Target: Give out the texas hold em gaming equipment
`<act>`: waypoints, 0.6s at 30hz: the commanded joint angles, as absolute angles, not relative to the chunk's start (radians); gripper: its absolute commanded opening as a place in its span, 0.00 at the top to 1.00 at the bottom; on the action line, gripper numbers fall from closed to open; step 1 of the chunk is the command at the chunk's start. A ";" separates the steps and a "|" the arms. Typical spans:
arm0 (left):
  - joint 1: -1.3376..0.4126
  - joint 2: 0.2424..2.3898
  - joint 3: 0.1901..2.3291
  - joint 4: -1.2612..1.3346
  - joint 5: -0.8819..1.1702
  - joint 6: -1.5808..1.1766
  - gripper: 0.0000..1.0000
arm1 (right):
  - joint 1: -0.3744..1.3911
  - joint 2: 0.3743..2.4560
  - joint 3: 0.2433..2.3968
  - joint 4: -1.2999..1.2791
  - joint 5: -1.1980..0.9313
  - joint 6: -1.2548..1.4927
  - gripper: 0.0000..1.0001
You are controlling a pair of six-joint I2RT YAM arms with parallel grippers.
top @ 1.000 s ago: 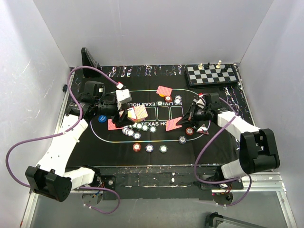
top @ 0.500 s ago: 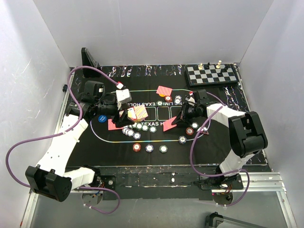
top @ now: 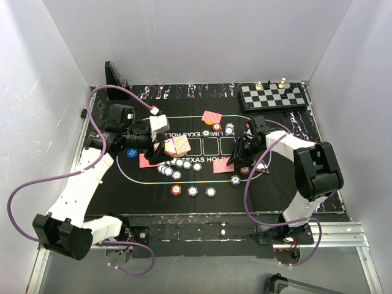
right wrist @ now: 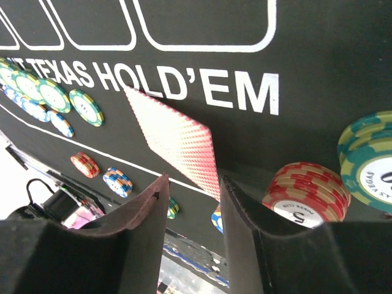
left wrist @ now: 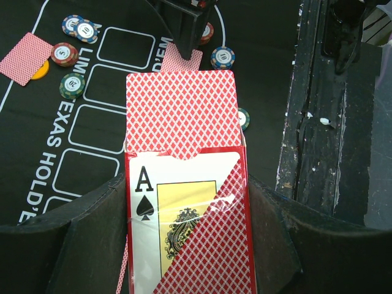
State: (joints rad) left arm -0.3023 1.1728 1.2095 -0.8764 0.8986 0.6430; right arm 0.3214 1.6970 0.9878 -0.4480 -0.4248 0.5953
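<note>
The left hand point(left wrist: 187, 184) is clenched on an opened card box point(left wrist: 184, 245) with an ace of spades on its face, one finger pressed against each long side. A stack of red-backed playing cards point(left wrist: 180, 110) sticks out of the box's open end. In the overhead view this hand hovers over the left part of the black felt mat point(top: 147, 196), which lies on the table point(top: 202, 223).

The right hand point(right wrist: 193, 184) is low over the mat just below the printed "HOLD'EM". Its two fingers point(right wrist: 144, 208) stand either side of the near corner of a single red-backed card point(right wrist: 174, 138). The corner runs into the gap between them, but I cannot tell whether they pinch it or only straddle it. Just right of that hand stands a red chip stack point(right wrist: 306, 193) marked 5, with a green-and-cream chip stack point(right wrist: 370, 159) just beside it.

A row of chips point(top: 177, 164) lies near the left hand, and three separate chips point(top: 193, 191) sit along the near side. A blue button disc point(top: 131, 153) lies at the mat's left end. A far card point(left wrist: 24, 56) lies at the far side, with a yellow button disc point(left wrist: 40, 71) peeking from under it. The chessboard point(top: 272, 95) sits at the far right corner
</note>
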 commanded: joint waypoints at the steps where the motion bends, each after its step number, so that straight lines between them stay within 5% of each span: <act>1: -0.296 1.154 1.243 -0.871 0.931 0.644 1.00 | 0.325 1.671 1.054 -0.535 -0.359 0.566 0.51; 10: -0.296 1.149 1.238 -0.873 0.934 0.649 1.00 | 0.348 1.494 1.121 -0.569 -0.304 0.594 0.32; 13: -0.296 1.154 1.235 -0.873 0.933 0.649 1.00 | 0.370 1.425 1.172 -0.539 -0.426 0.633 0.19; 18: -0.298 1.155 1.232 -0.873 0.931 0.650 1.00 | 0.445 1.371 1.233 -0.362 -0.639 0.761 0.15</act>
